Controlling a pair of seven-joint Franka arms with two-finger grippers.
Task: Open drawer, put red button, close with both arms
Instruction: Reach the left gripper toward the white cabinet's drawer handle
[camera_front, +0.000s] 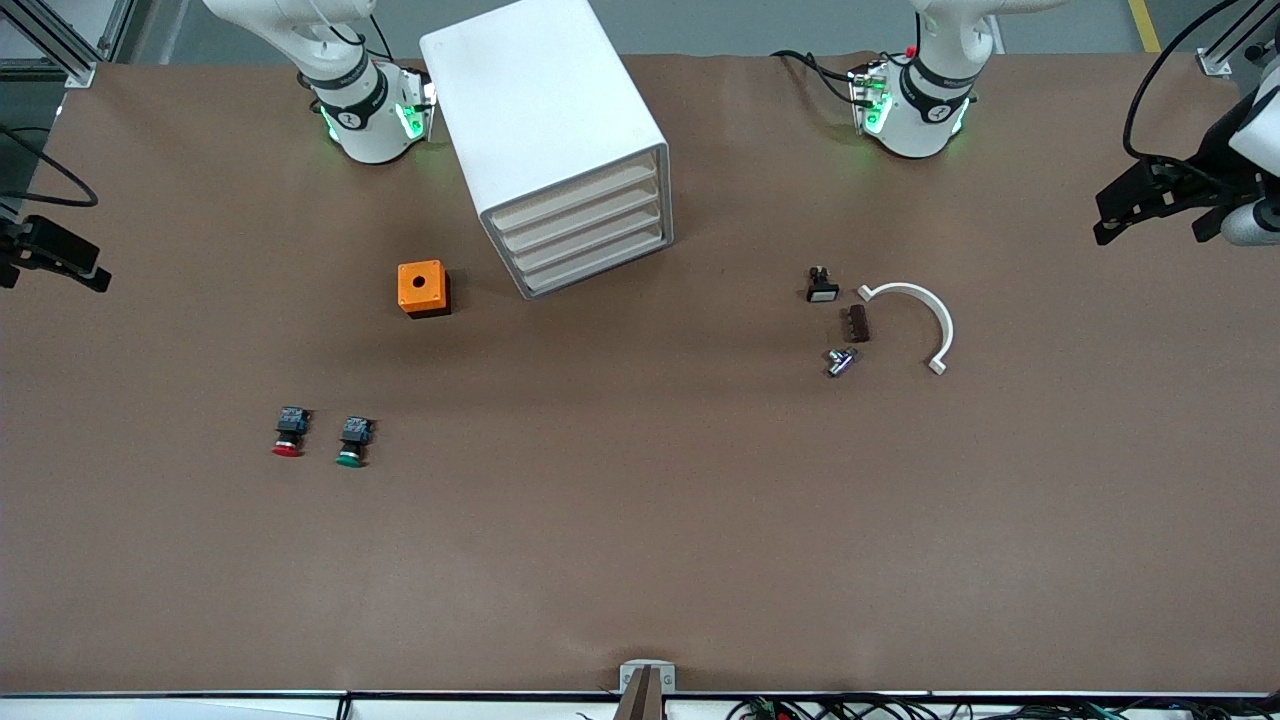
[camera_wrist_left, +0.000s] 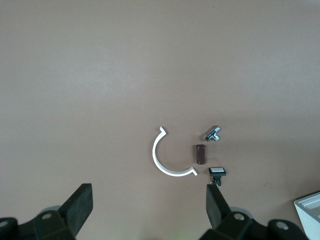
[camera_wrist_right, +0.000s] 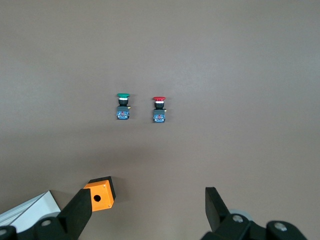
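Nothing started, drawer shut

Front: drawer (camera_front: 575, 196) closed in cabinet (camera_front: 548, 135); red button (camera_front: 289, 432) on counter (camera_front: 640, 520) beside green button (camera_front: 352, 442).
Left wrist: left gripper (camera_wrist_left: 150, 206) jaws apart, waiting.
Right wrist: right gripper (camera_wrist_right: 146, 206) jaws apart. Next: likely pull drawer.

I count one white cabinet (camera_front: 545, 120) with four drawers, the uppermost drawer (camera_front: 575, 193) among them. Two push buttons: one red button (camera_front: 290, 432), one green button (camera_front: 353, 441). One orange box (camera_front: 421, 287) with a hole. One white curved clip (camera_front: 925, 315), one brown block (camera_front: 858, 323), one metal fitting (camera_front: 840, 361), one small white-capped switch (camera_front: 821, 286).
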